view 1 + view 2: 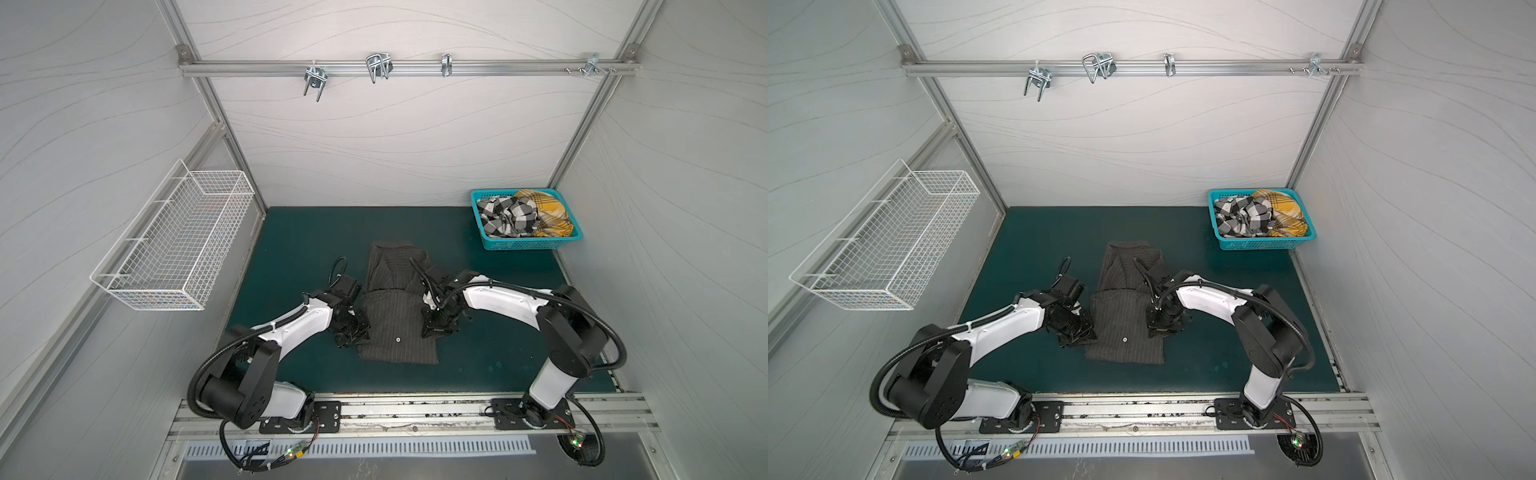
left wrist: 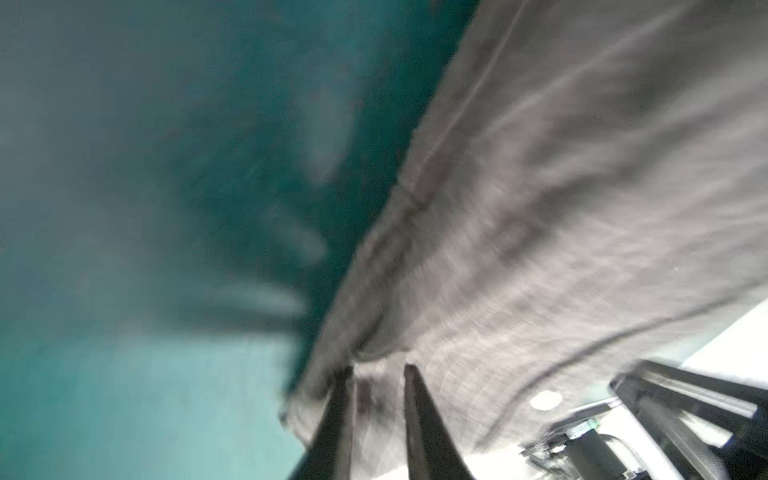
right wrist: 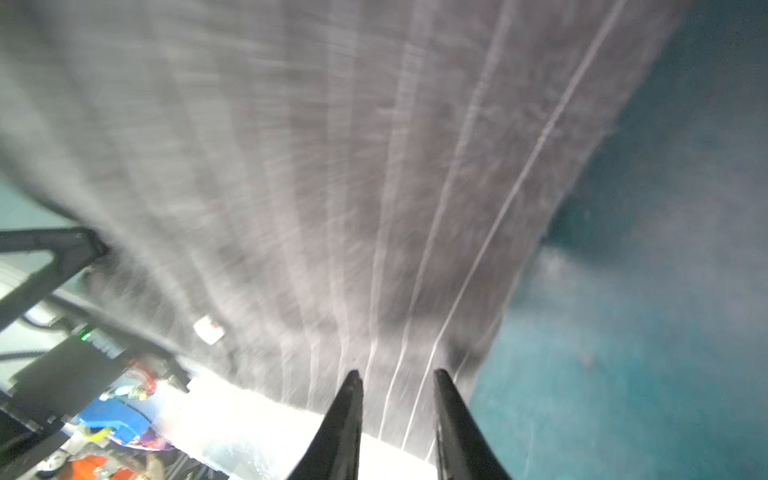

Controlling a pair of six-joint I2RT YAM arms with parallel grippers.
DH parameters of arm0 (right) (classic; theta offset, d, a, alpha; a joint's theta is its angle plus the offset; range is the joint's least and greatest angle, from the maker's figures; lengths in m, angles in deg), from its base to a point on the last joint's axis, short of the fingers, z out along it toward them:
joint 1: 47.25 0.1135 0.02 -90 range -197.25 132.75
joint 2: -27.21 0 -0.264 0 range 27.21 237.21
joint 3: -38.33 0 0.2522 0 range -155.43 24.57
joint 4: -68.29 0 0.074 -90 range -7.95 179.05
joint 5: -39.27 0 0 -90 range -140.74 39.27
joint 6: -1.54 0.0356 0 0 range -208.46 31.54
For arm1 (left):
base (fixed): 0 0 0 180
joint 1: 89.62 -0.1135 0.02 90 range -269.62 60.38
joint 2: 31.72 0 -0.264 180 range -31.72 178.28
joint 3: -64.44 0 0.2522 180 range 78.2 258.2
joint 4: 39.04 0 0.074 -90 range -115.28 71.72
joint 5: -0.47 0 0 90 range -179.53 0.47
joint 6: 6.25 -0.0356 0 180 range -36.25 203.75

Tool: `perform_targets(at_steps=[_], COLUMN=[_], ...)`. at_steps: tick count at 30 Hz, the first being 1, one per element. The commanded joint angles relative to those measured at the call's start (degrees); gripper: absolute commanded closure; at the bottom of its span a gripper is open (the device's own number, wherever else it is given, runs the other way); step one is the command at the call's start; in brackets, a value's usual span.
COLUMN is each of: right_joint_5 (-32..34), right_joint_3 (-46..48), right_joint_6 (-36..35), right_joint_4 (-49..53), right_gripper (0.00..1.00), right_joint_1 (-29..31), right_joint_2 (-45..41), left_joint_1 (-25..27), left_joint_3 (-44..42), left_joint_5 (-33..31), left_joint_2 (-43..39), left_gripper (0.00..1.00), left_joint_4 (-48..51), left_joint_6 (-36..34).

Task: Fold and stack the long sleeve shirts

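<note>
Both top views: pinstripe shirt, charcoal, long axis 12–6 o'clock, collar at 12. Claws, left gripper and right gripper: narrow, cloth between, grip unclear.

Charcoal pinstripe shirt lies flat, part-folded, mid-way across the mat; check shirt and yellow plaid shirt sit crumpled in the far-right basket.

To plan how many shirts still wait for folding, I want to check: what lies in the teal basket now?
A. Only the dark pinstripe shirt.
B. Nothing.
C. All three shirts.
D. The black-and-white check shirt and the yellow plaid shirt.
D: in both top views the check shirt and the yellow plaid shirt lie crumpled in the teal basket, while the pinstripe shirt lies out on the green mat.
</note>
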Motion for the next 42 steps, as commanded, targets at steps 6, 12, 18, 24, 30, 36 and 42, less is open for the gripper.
perform_targets(at_steps=[6,12,18,24,30,36,42], right_joint_5=[0.0,-4.9,-5.0,0.8,-3.7,-9.6,-12.6], right_joint_3=[3.5,9.3,8.6,6.1,14.1,19.0,22.0], right_joint_6=[4.9,9.6,9.5,7.1,7.7,9.1,12.0], right_joint_4=[0.8,-7.6,-6.4,3.4,1.6,-5.8,-11.5], right_gripper=[0.71,0.73,0.69,0.45,0.42,0.42,0.42], right_joint_1=[5.8,8.4,8.4,7.5,1.2,-1.4,-2.0], right_joint_2=[-6.1,-2.4,-0.8,-10.0,-17.0,-15.4,-12.6], left_joint_1=[5.5,5.4,5.3,4.7,-3.5,-5.9,-5.9], left_joint_3=[-0.9,-7.9,-12.5,-6.9,-9.0,-11.5,-12.1], left_joint_5=[3.2,5.1,5.7,1.5,5.0,9.3,9.0], left_joint_2=[-0.7,0.9,0.9,-10.8,-17.8,-11.5,-6.4], left_gripper=[0.9,1.0,1.0,0.63,0.43,0.41,0.42], left_joint_4=[-1.0,-6.3,-9.0,3.6,5.8,0.0,-2.0], left_joint_6=[5.3,7.3,8.5,5.4,3.0,1.2,0.0])
